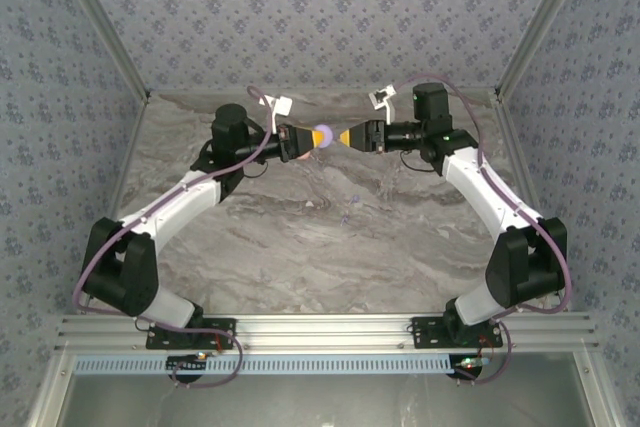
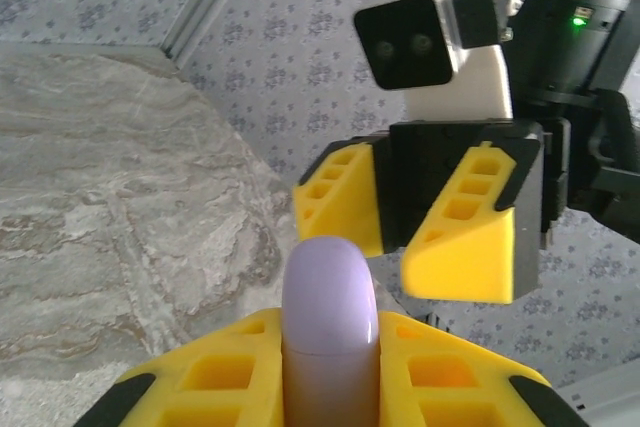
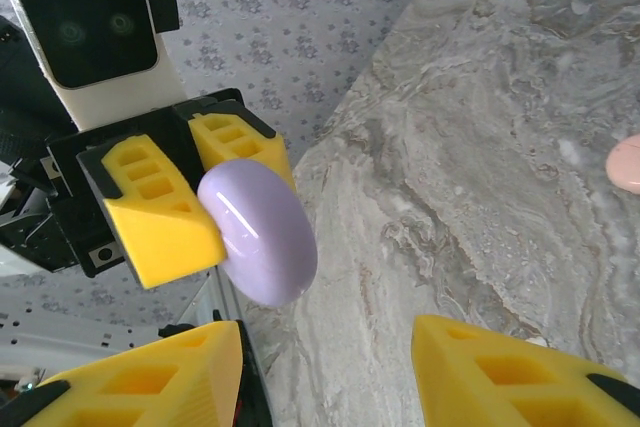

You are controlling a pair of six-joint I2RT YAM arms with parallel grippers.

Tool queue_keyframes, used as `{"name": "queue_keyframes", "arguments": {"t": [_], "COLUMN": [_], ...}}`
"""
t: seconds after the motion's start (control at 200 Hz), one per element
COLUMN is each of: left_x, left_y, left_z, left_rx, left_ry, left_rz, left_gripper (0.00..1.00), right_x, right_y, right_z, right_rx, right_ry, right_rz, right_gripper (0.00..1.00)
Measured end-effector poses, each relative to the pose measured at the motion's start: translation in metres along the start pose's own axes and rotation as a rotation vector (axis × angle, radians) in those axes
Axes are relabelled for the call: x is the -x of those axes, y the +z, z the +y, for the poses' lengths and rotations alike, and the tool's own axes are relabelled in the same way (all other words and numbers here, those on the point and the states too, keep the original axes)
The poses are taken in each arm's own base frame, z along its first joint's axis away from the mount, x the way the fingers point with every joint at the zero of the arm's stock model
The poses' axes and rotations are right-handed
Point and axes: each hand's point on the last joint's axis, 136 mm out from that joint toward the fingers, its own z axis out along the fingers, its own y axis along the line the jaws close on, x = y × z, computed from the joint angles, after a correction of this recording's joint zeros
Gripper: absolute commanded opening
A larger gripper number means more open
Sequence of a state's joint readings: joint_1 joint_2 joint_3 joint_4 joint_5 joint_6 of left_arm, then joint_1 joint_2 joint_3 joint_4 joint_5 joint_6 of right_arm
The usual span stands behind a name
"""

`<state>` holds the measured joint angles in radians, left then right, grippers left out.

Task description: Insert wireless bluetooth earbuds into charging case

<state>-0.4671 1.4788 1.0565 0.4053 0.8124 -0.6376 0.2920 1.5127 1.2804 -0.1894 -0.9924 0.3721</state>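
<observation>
The charging case [image 1: 322, 134] is a smooth lilac pebble with its lid down, held up in the air over the back of the table. My left gripper [image 1: 311, 135] is shut on the case, whose rounded end sticks out past the yellow fingers [image 2: 225, 372]. My right gripper [image 1: 346, 137] faces the case from the right, open and just short of it. In the right wrist view the case [image 3: 262, 232] hangs beyond my open right gripper [image 3: 328, 347], with nothing between its fingers. The earbuds [image 1: 351, 201] are tiny lilac specks on the marble below.
The marble table [image 1: 320, 247] is walled by patterned panels at the back and both sides. A pale pink rounded thing [image 3: 626, 162] lies on the marble, cut off by the right wrist view's edge. Both arms reach inward from the near rail [image 1: 320, 327].
</observation>
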Motion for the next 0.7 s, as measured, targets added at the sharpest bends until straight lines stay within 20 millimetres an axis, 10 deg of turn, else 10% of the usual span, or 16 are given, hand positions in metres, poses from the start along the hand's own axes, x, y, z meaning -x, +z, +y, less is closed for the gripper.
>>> {"name": "queue_keyframes", "arguments": {"t": [0.705], "left_x": [-0.006], "left_y": [0.004], "left_z": [-0.018], "left_rx": [-0.055], "left_ry": [0.043], "left_rz": [0.026], "left_gripper": [0.20], "right_x": [-0.003], "right_y": [0.016], "right_z": [0.026], "right_rx": [0.117], "right_ry": [-0.057], "right_rz": [0.051], "right_gripper": [0.37]}}
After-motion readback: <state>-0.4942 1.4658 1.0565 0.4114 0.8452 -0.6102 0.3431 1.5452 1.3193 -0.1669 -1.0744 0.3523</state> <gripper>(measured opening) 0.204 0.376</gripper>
